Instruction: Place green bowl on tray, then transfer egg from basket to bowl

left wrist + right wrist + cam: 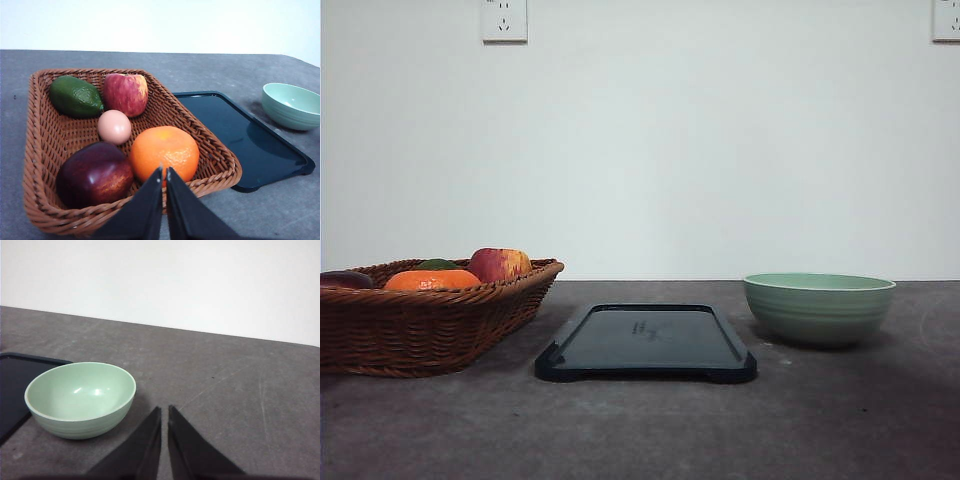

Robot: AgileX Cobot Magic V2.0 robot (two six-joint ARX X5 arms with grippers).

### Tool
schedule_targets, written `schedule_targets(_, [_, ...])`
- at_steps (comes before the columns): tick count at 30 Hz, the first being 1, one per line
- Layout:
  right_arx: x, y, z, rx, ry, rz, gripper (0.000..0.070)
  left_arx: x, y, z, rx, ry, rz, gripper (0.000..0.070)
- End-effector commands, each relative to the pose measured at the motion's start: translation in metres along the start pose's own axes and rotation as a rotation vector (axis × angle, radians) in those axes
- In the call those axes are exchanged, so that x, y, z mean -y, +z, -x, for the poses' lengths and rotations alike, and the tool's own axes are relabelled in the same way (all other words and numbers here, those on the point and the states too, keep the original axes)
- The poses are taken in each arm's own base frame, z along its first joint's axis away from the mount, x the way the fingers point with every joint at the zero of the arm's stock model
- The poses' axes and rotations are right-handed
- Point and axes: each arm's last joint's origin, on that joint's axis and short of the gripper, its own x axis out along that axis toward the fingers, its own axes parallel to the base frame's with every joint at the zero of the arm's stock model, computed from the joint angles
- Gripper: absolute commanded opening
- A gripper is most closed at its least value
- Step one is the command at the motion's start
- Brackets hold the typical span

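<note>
Green bowl (819, 307) stands empty on the grey table (650, 430) in your front view, right of the tray (646, 342) and apart from it; the basket (415, 325) sits left of the tray, with fruit showing above its rim. From your left wrist view, the egg (114, 126) lies in the basket among an avocado (75, 96), a red apple (125, 93), an orange (164, 152) and a dark apple (94, 173), while the left gripper (164, 172) hangs short of the basket's near rim, fingers together. From your right wrist view, the right gripper (164, 412) hovers near the bowl, fingers nearly touching, holding nothing.
</note>
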Motion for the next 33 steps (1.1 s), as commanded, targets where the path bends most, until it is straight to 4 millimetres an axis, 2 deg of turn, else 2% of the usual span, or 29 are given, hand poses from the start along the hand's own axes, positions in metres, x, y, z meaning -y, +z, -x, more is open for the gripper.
schedule_targets(1, [0.0, 0.0, 0.0, 0.007, 0.001, -0.027, 0.0018, -0.001, -0.005, -0.002, -0.003, -0.004, -0.004, 0.0])
schedule_targets(7, [0.001, 0.004, 0.0, 0.052, -0.008, -0.2, 0.0007, -0.001, -0.002, -0.002, 0.018, -0.007, 0.126, 0.0])
schedule_targets(13, [0.001, 0.001, 0.0, 0.018, -0.023, -0.307, 0.0007, -0.001, -0.001, -0.002, 0.031, -0.003, 0.282, 0.0])
schedule_targets(18, [0.001, 0.001, 0.0, 0.019, -0.021, -0.463, 0.0007, -0.001, 0.001, -0.001, 0.056, 0.0, 0.408, 0.0])
schedule_targets(26, [-0.002, 0.01, 0.001, 0.081, 0.105, -0.694, 0.0007, -0.003, 0.015, 0.001, 0.249, 0.054, 0.76, 0.0])
schedule_targets(29, [-0.002, 0.021, 0.003, 0.134, 0.132, -0.701, 0.0007, -0.003, 0.028, 0.004, 0.37, 0.052, 0.755, 0.0001])
schedule_targets(33, [-0.001, 0.045, 0.009, 0.2, 0.142, -0.632, 0.0006, 0.0, 0.05, 0.013, 0.492, 0.104, 0.652, 0.0003])
